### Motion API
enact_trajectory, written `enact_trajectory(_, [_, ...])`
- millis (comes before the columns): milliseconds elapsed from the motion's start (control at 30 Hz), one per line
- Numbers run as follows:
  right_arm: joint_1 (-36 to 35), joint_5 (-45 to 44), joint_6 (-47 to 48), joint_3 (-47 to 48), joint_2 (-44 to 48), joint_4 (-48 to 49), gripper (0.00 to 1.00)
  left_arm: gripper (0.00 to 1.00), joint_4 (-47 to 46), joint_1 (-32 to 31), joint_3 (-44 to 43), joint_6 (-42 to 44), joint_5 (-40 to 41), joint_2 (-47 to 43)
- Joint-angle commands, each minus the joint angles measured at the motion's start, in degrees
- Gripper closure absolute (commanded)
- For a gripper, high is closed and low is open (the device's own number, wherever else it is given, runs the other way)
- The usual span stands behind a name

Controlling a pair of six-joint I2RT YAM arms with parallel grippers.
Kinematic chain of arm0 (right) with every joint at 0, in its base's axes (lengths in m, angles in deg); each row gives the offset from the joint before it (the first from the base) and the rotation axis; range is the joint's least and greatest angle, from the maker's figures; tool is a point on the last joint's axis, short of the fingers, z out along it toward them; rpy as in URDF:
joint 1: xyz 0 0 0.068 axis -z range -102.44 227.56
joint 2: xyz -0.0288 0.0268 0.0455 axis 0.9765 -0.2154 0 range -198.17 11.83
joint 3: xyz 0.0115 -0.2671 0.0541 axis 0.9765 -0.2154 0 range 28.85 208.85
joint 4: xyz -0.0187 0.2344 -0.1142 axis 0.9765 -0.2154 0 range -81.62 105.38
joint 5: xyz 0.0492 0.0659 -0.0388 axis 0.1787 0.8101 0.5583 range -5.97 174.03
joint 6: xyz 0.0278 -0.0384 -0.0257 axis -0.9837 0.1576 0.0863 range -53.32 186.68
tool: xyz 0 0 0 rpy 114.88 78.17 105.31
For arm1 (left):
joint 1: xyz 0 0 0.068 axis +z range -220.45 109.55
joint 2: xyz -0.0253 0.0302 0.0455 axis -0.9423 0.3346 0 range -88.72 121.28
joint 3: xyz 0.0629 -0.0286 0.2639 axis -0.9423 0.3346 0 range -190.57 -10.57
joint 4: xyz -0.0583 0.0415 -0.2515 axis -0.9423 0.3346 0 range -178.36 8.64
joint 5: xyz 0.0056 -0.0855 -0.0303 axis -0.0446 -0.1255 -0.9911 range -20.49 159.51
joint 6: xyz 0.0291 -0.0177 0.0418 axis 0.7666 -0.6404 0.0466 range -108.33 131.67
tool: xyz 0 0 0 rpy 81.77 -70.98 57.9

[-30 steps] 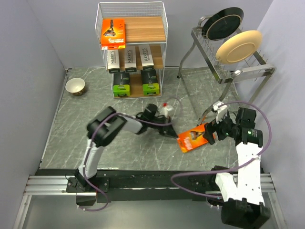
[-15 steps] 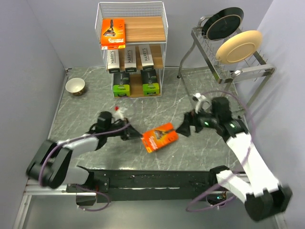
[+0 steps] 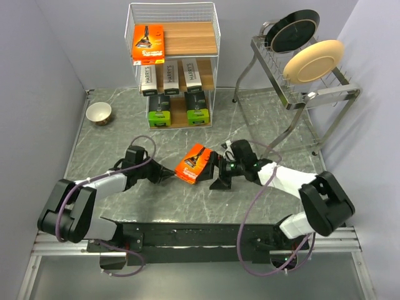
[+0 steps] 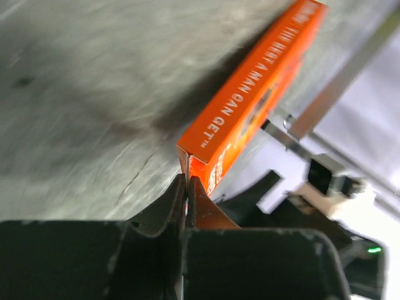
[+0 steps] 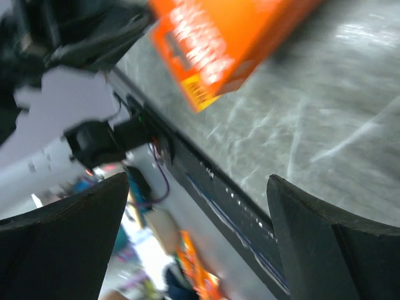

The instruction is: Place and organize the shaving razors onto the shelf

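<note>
An orange razor pack (image 3: 194,164) is tilted above the table's middle, also seen in the left wrist view (image 4: 250,106) and the right wrist view (image 5: 219,37). My left gripper (image 3: 170,175) is shut on the thin flap at its left edge (image 4: 185,178). My right gripper (image 3: 215,176) is open and empty (image 5: 200,206), just right of the pack. The white wire shelf (image 3: 190,39) at the back holds another orange pack (image 3: 148,44) on top, three white HARRY'S boxes (image 3: 170,76) in the middle and two black-and-green boxes (image 3: 179,110) at the bottom.
A small bowl (image 3: 99,113) sits at the back left. A grey metal dish rack (image 3: 294,94) stands at the back right with a black plate (image 3: 292,30) and a cream plate (image 3: 312,60).
The orange pack has moved left across the table from the right arm's side. The right gripper followed it and now stands open. The left gripper drew back left and now pinches the pack.
</note>
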Motion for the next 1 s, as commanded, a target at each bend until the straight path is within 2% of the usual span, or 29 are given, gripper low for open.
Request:
enact_trajectory(0, [1.07,-1.28,-16.96,-6.67,-4.76,17.68,0.05,0.99,9.20,-1.66,-4.26,-11.37,0.61,1.83])
enact_trajectory(33, [1.16,-2.32,-18.74,-7.73,-5.38,23.20,0.06,0.99,9.99,-2.62,-4.79,-12.43,0.43,2.61])
enact_trajectory(133, [0.37,-4.00,-21.13,-8.09,-6.17,26.59,0.07,0.99,12.63,-5.96,-7.33,-16.64,-0.27,3.58])
enact_trajectory(367, [-0.77,-7.07,-22.63,-4.05,-6.71,24.04,0.14,0.99,17.02,-12.03,-13.49,-22.98,-1.42,6.40])
enact_trajectory(533, [-0.69,-8.57,-21.58,-3.61,-4.86,18.80,0.28,0.99,19.39,-13.36,-15.25,-25.26,-1.86,7.28])
enact_trajectory(700, [0.63,-11.56,-21.13,-4.66,-4.41,14.02,0.38,0.99,20.98,-14.23,-17.27,-26.50,-2.82,7.81])
enact_trajectory(867, [4.32,-12.17,-20.52,-4.40,-5.65,12.88,0.36,0.99,24.75,-14.59,-19.90,-27.29,-3.53,8.33])
enact_trajectory(967, [5.72,-12.88,-20.61,-4.40,-5.56,11.83,0.27,0.99,27.66,-14.50,-22.89,-27.73,-4.05,8.51])
